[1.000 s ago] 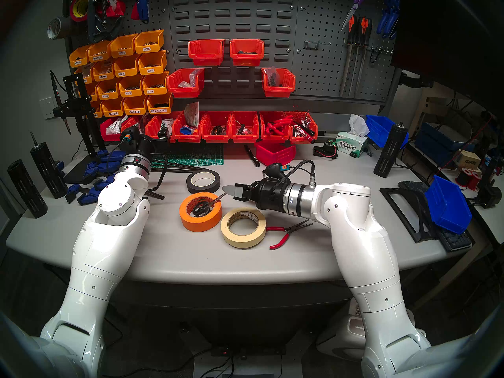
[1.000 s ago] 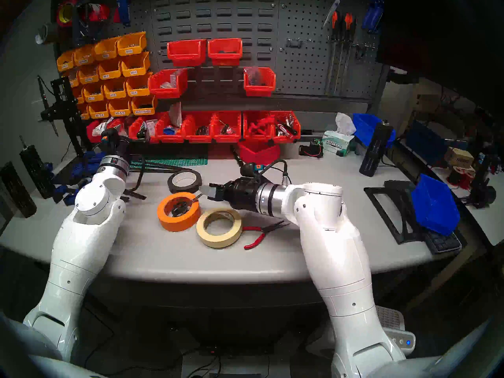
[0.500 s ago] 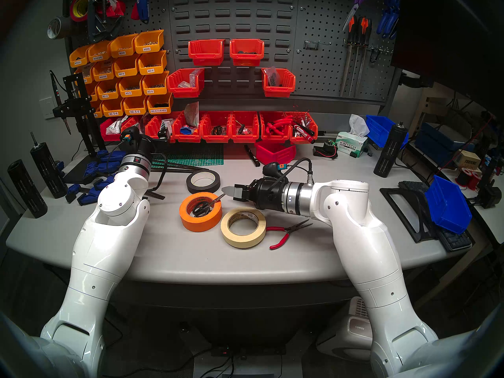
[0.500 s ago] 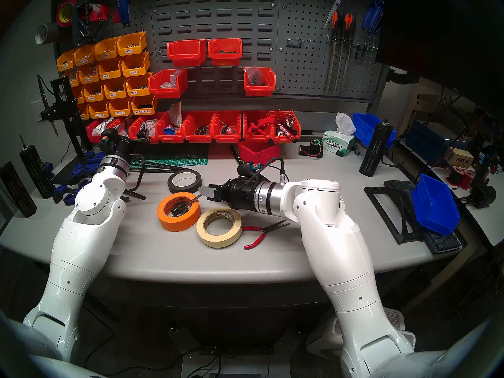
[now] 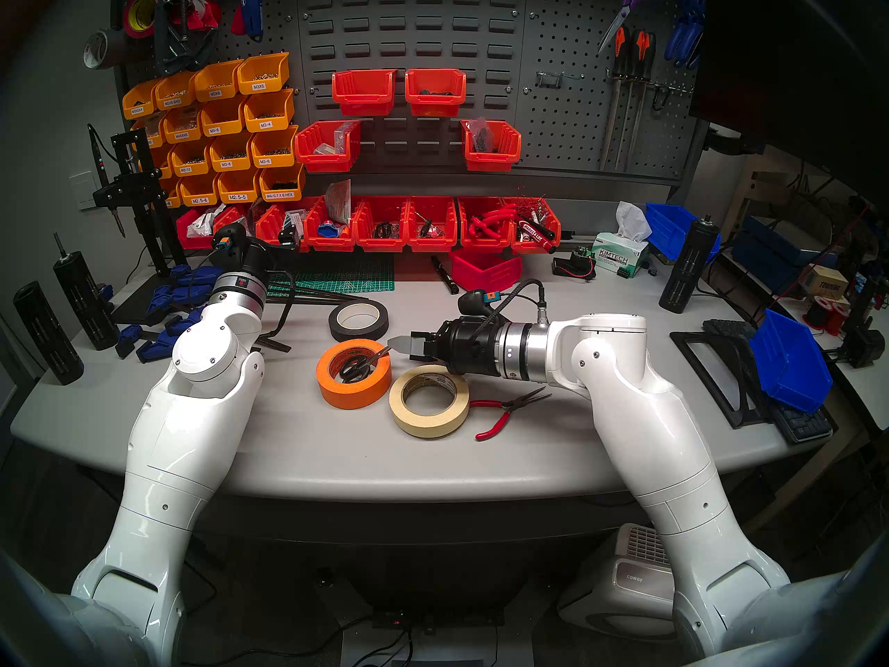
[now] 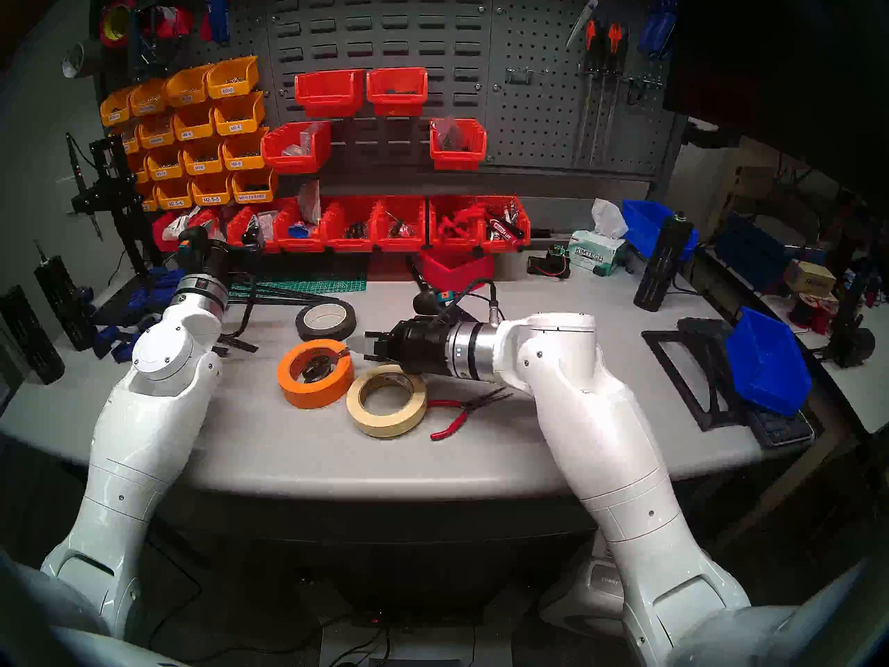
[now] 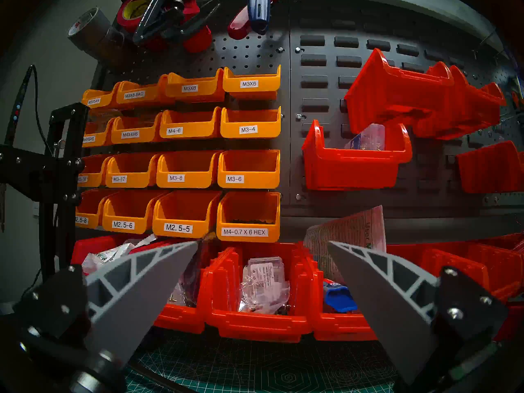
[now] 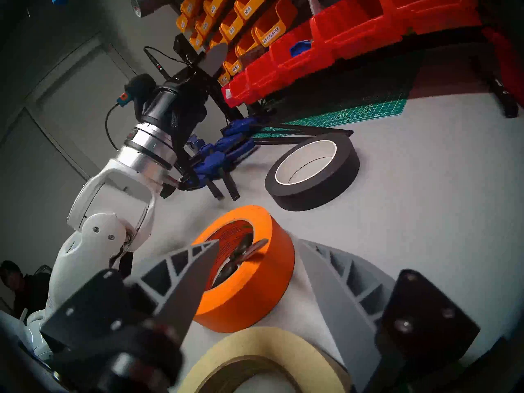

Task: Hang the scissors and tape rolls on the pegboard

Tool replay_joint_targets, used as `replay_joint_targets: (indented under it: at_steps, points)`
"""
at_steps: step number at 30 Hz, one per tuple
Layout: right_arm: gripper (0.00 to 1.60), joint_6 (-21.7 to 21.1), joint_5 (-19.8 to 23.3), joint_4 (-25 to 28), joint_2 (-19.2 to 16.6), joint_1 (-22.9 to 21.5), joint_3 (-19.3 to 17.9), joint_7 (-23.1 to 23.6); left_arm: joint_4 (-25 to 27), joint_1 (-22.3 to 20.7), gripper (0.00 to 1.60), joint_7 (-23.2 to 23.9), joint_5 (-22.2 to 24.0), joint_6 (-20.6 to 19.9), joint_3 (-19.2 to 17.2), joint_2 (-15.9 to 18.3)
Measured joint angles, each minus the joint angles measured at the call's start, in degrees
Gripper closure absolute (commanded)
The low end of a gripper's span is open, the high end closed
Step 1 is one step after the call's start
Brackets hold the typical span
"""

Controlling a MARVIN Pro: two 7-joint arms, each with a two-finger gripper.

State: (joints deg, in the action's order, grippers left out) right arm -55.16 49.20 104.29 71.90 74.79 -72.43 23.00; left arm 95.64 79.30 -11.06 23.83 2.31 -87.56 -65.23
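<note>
Scissors (image 5: 361,364) seemingly between right hand's (image 8: 256,243) fingers

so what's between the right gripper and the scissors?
Nothing; the scissors stick out of the orange tape roll's core, per the right wrist view.

At frame centre we see the scissors (image 5: 358,364) lying inside one roll (image 5: 353,380); a second roll (image 5: 429,401) sits lower right, pliers (image 5: 505,411) further right, pegboard (image 5: 567,117) above.

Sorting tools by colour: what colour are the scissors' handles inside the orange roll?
Black; clearest in head stereo left: scissors.
</note>
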Motion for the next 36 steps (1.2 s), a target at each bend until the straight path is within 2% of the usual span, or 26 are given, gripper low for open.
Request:
replay_joint_targets:
  at_steps: [2, 6, 7, 9, 12, 14, 17, 23, 24, 36]
  points:
    - [0.37, 0.0, 0.99, 0.0, -0.64, -0.35, 0.54, -0.6, 0.0, 0.0, 0.0, 0.0, 0.0, 0.0, 0.0, 0.0]
    - [0.32, 0.0, 2.84, 0.0, -1.73, -0.9, 1.37, -1.87, 0.0, 0.0, 0.0, 0.0, 0.0, 0.0, 0.0, 0.0]
    - [0.26, 0.0, 3.56, 0.0, -2.11, -1.1, 1.65, -2.26, 0.0, 0.0, 0.0, 0.0, 0.0, 0.0, 0.0, 0.0]
    - [0.3, 0.01, 4.8, 0.01, -2.7, -1.4, 2.08, -2.9, 0.0, 0.0, 0.0, 0.0, 0.0, 0.0, 0.0, 0.0]
    - [0.22, 0.01, 6.12, 0.07, -3.38, -1.74, 2.54, -3.71, 0.0, 0.0, 0.0, 0.0, 0.0, 0.0, 0.0, 0.0]
    - [0.23, 0.01, 7.04, 0.21, -3.9, -1.97, 2.84, -4.61, 0.0, 0.0, 0.0, 0.0, 0.0, 0.0, 0.0, 0.0]
    - [0.33, 0.01, 8.31, 0.56, -4.52, -2.14, 2.93, -6.07, 0.0, 0.0, 0.0, 0.0, 0.0, 0.0, 0.0, 0.0]
    - [0.24, 0.01, 10.35, 1.35, -5.34, -2.23, 2.8, -8.55, 0.0, 0.0, 0.0, 0.0, -0.01, 0.0, 0.0, 0.0]
    - [0.18, 0.01, 10.75, 1.51, -5.45, -2.23, 2.79, -9.02, 0.0, 0.0, 0.0, 0.0, -0.01, 0.0, 0.0, 0.0]
    - [0.19, 0.01, 14.81, 2.16, -6.26, -2.22, 2.7, -12.28, 0.0, 0.0, 0.0, 0.0, -0.01, 0.0, 0.0, 0.0]
